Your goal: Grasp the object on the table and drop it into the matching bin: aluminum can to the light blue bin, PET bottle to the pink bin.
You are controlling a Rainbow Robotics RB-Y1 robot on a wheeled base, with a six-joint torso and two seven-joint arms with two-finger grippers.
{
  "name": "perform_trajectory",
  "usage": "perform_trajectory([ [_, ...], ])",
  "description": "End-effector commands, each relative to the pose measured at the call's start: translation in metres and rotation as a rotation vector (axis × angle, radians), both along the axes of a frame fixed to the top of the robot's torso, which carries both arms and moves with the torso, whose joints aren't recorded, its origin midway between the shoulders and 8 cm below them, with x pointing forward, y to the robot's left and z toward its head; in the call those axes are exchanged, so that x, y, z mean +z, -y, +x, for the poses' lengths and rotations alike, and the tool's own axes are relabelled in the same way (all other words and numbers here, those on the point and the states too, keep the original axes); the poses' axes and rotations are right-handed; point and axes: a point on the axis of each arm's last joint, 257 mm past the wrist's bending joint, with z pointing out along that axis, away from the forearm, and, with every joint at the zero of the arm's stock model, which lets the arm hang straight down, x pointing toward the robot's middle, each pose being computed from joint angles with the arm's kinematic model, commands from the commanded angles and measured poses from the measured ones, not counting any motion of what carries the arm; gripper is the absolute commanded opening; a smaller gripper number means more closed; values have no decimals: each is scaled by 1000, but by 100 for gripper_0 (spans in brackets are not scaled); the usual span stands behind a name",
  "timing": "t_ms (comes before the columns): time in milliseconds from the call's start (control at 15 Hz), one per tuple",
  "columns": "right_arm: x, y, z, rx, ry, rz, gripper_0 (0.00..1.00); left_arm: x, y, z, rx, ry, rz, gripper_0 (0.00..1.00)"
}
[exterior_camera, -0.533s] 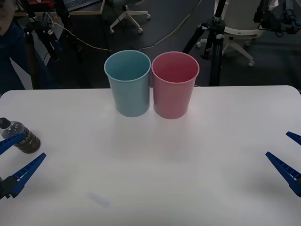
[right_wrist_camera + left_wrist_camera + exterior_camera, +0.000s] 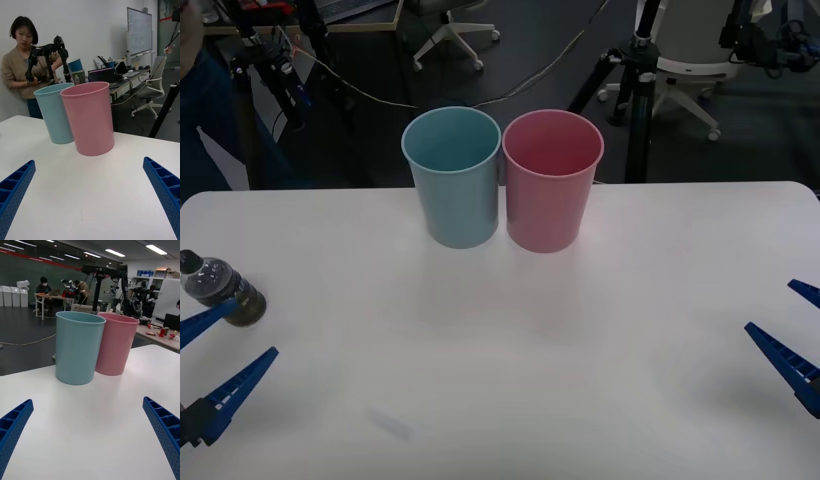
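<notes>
A small clear PET bottle (image 2: 220, 289) with a dark cap and brown liquid stands at the far left edge of the white table (image 2: 510, 350). My left gripper (image 2: 210, 355) is open just in front of it, its upper finger overlapping the bottle's base in the front view. The light blue bin (image 2: 452, 176) and the pink bin (image 2: 552, 179) stand side by side at the table's far middle, blue on the left. Both bins also appear in the wrist views: pink bin (image 2: 89, 118), light blue bin (image 2: 78, 347). My right gripper (image 2: 792, 345) hangs open at the right edge.
Beyond the table's far edge are tripods (image 2: 635, 80), office chairs and cables on a dark floor. Wide bare tabletop lies between the bins and both grippers.
My left gripper has dropped slightly toward the near edge, uncovering more of the bottle. The right arm and both bins have stayed put.
</notes>
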Motion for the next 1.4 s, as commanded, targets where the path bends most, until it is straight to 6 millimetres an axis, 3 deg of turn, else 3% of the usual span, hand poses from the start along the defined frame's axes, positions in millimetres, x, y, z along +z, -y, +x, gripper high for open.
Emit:
perform_trajectory([
  [67,0,0,0,0,0,0,100,-10,-20,-7,85,14,53,100],
  [400,0,0,0,0,0,0,100,-38,-50,-19,240,-63,34,100],
  [867,0,0,0,0,0,0,100,-62,-91,-23,425,-87,20,100],
  [1067,0,0,0,0,0,0,100,-78,-118,-9,465,-71,77,100],
  [1400,0,0,0,0,0,0,100,-98,-129,25,490,-73,55,100],
])
